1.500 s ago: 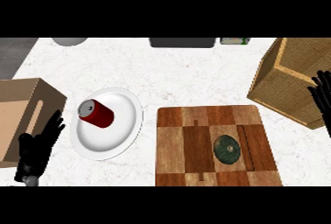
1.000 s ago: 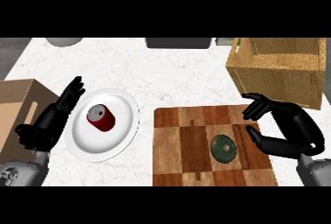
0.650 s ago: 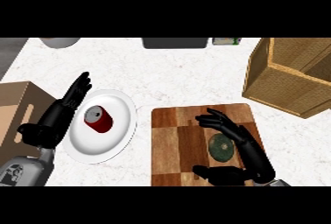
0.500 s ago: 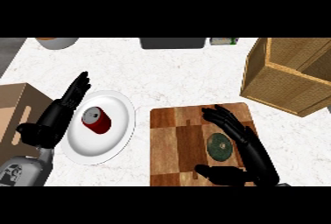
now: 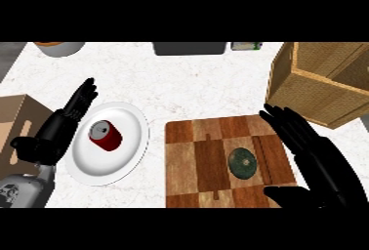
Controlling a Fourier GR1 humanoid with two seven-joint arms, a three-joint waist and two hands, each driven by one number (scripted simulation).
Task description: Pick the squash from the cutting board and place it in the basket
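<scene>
white speckled stone makes up the counter (image 5: 189, 84), the largest thing in view, and everything else lies on it. the woven basket (image 5: 306, 95) stands at the upper right, tilted in this view, its open top facing up so that something can be lowered in from above; it holds nothing that i can see. just below and left of it lies the chequered wooden cutting board (image 5: 203, 163), near enough that the carry should be short, up and to the right.

the right hand (image 5: 320, 158) hangs over the board's right edge, wide open, fingers straight and spread toward the basket, thumb stretched left along the board's lower edge. it has hold of nothing. my reading is that it is opened this wide so fingers and thumb can close on the squash from 2 sides; the step in hand is the approach, and the grasp is not yet made.

the white plate (image 5: 135, 122) sits left of the board, apart from it. the left hand (image 5: 59, 131) rests beside the plate's left rim, open, fingers up, holding nothing, out of the working path.

the squash (image 5: 244, 162), a small dark green disc, lies flat on the board's right half, just left of the right palm; whether they touch i cannot tell. its low shape likely calls for a pinch at the rim. a red can (image 5: 106, 136) stands upright on the plate.
</scene>
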